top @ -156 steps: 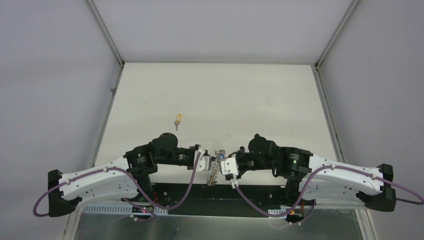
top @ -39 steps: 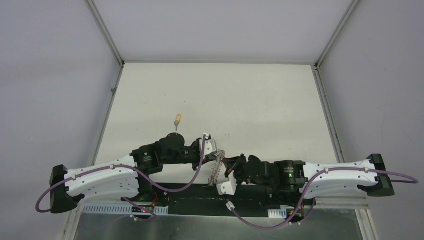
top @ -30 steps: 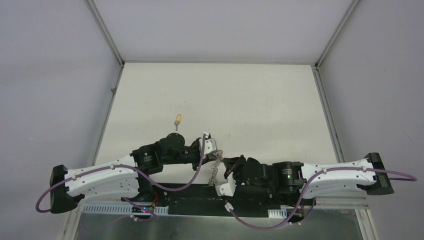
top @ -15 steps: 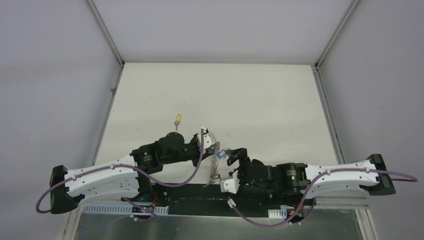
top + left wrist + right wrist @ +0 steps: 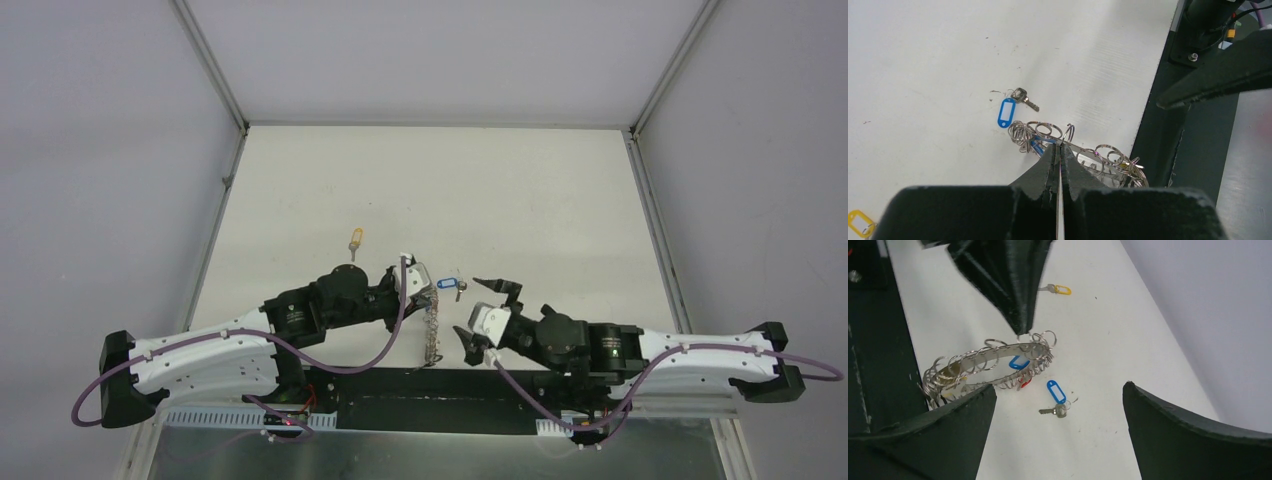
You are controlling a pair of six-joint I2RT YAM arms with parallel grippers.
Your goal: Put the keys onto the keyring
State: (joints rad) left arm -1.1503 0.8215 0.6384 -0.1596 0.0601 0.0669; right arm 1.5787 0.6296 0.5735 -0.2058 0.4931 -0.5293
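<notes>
Near the front edge of the white table (image 5: 450, 190), the left gripper (image 5: 424, 296) had its jaws pressed together on the far end of the keyring (image 5: 432, 335). The keyring, a wreath of grey wire coils, stretched from the fingertips back to the dark strip along the table's near edge. Seen from the left wrist camera, the two black fingers (image 5: 1045, 165) met on a thin band of the ring, with loose loops fanning out on either side. A blue tag (image 5: 1019, 362) and a red tag (image 5: 1024, 384) showed among the coils in the right wrist view. The right gripper (image 5: 466, 304) hung just to the right of the ring, its jaws spread wide and holding nothing. A blue-tagged key (image 5: 447, 288) lay flat on the table between the two grippers, just beside the ring's far end and, as far as the views showed, not touching it. A yellow-tagged key (image 5: 355, 240) lay farther back and to the left, well apart from the ring and both grippers.
</notes>
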